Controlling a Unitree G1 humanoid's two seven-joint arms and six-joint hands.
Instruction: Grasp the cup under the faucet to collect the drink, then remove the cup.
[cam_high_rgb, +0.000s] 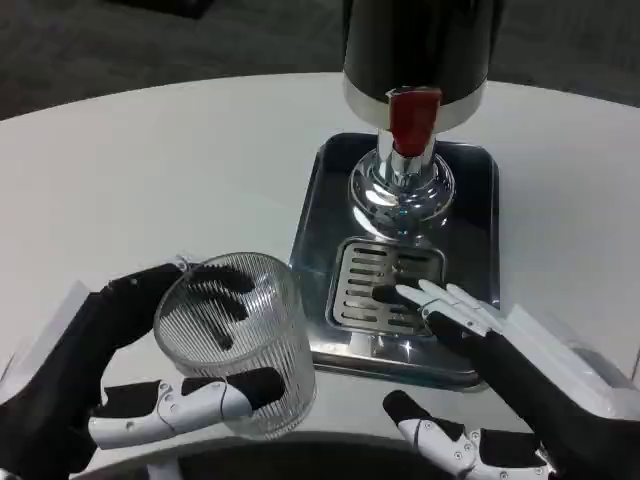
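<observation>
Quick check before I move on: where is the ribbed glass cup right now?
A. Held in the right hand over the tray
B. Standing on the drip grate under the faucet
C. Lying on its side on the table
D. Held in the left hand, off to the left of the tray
D: the left hand grips the ribbed glass cup left of the tray, away from the drip grate under the faucet.

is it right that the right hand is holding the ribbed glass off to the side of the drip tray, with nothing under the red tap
Not quite: the head view shows the left hand holding the ribbed glass, not the right hand. The rest holds: the glass is beside the drip tray, with nothing under the red tap.
</observation>
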